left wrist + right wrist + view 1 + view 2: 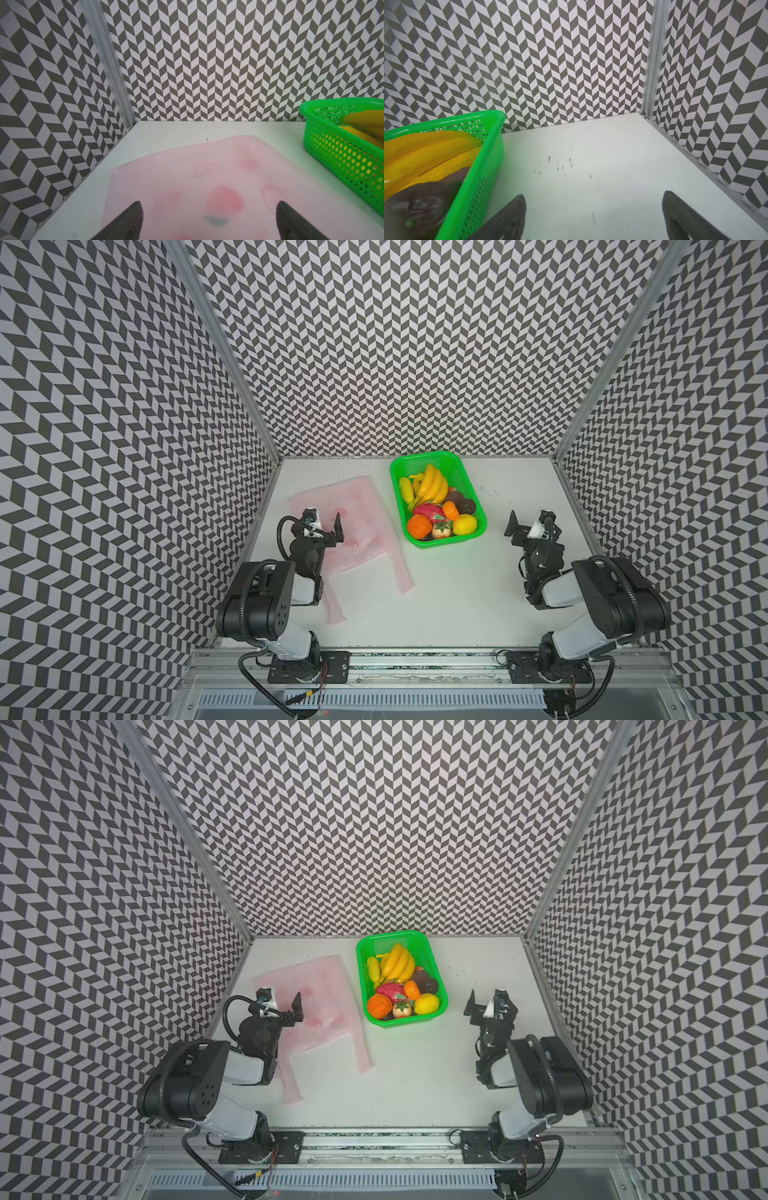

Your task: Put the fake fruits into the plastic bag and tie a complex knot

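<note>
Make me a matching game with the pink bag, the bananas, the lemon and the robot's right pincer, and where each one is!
Things:
1. plastic bag
2. bananas
3. lemon
4. right pincer

Places:
A. in the green basket, at the end by the back wall
B. open, above the bare table
C. lying flat on the table, left of the basket in both top views
D. in the basket's corner nearest the right arm

Pairs: 1-C, 2-A, 3-D, 4-B

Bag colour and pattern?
The bag is translucent pale pink with blurry red prints; it shows best in the left wrist view.
</note>
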`<state>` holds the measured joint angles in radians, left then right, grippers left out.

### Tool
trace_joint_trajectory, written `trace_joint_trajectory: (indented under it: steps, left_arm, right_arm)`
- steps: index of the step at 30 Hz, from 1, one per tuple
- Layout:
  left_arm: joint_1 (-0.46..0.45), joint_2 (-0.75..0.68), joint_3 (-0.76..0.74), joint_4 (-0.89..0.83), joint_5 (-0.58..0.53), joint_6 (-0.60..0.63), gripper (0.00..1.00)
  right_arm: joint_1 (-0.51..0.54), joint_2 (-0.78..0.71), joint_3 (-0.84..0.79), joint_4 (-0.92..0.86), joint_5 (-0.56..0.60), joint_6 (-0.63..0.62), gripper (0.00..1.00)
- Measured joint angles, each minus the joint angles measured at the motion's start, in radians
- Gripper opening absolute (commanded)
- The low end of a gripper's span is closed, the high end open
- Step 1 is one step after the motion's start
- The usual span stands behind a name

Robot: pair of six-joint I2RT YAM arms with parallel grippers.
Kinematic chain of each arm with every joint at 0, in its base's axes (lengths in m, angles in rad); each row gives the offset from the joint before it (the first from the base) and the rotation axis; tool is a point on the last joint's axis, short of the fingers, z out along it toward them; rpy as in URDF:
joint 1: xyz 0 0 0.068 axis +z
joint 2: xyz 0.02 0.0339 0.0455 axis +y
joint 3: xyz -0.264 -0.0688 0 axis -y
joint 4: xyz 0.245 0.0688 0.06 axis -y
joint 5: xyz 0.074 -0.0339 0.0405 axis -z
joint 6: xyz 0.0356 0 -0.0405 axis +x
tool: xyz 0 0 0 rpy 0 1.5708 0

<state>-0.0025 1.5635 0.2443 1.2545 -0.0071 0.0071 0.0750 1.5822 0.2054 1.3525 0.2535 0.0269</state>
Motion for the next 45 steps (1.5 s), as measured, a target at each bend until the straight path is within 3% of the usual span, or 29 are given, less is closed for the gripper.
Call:
trace_joint_trajectory:
  steps: [39, 45]
  left_arm:
    - [0.000, 0.000, 0.000, 0.000, 0.000, 0.000, 1.00]
    - [0.000, -0.051, -0.008, -0.023, 0.000, -0.001, 1.00]
  right_arm:
    - [0.000, 0.000, -0.011, 0.010, 0.000, 0.000, 0.99]
    - [0.000, -0.142, -0.035, -0.075, 0.003, 0.001, 0.99]
